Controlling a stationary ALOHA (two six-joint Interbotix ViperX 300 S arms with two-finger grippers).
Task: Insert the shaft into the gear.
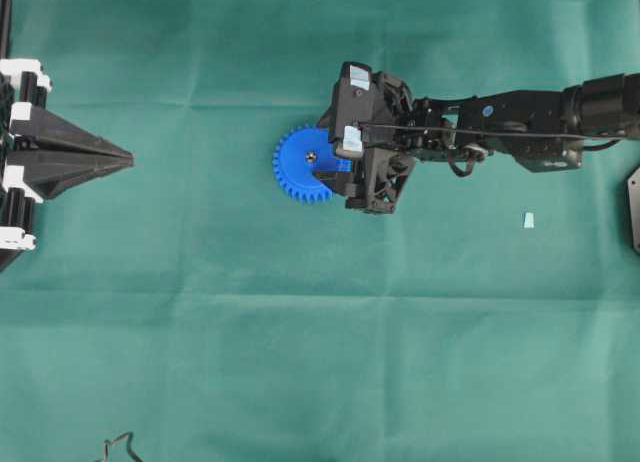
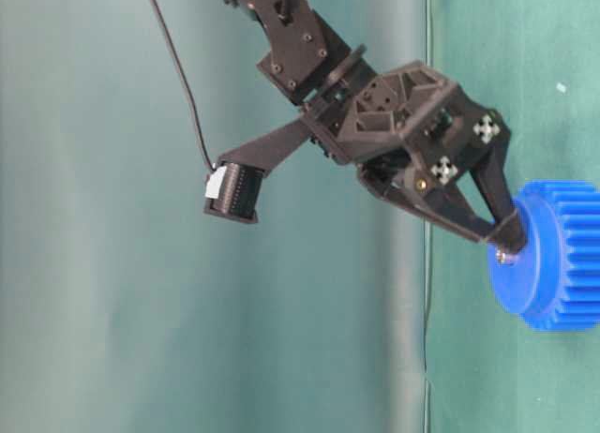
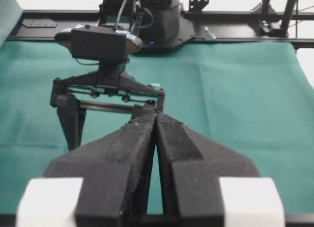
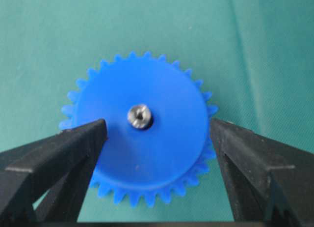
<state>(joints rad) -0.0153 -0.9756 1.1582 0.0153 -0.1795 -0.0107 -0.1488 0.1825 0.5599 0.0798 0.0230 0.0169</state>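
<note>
Right claw [image 4: 157,138] is standing released, its two black fingers [image 4: 64,153] spread wide and gripping nothing, one on each side of the gear's raised hub. In the wrist view the blue gear [image 4: 142,148] is lying flat on the green worktop [image 4: 245,40], and the shaft [image 4: 139,116] is sitting in its centre hole, shiny round end showing. Neither finger is touching the shaft.

From overhead, the right arm [image 1: 520,127] is reaching in from the right edge toward the middle of the worktop [image 1: 300,332], nearly level, with the wrist dipping down so that the claw [image 1: 338,164] is hanging over the right part of the gear [image 1: 300,167]. The shaft [image 1: 311,156] is showing as a small bright dot at the hub. A small pale scrap [image 1: 528,220] is lying well apart, below the forearm in that view.

In the table-level view the claw [image 2: 502,236] is slanting down onto the gear [image 2: 553,264], fingertips close against the hub's top face; whether they are touching it I cannot tell. The shaft's end [image 2: 503,257] is glinting just beside the nearer tip.

Left claw [image 1: 128,159] is resting at the left edge of the overhead view, pointing toward the middle, well apart from the gear. Its wrist view shows the left fingers [image 3: 132,143] clenched together, tip to tip, with nothing between them.
</note>
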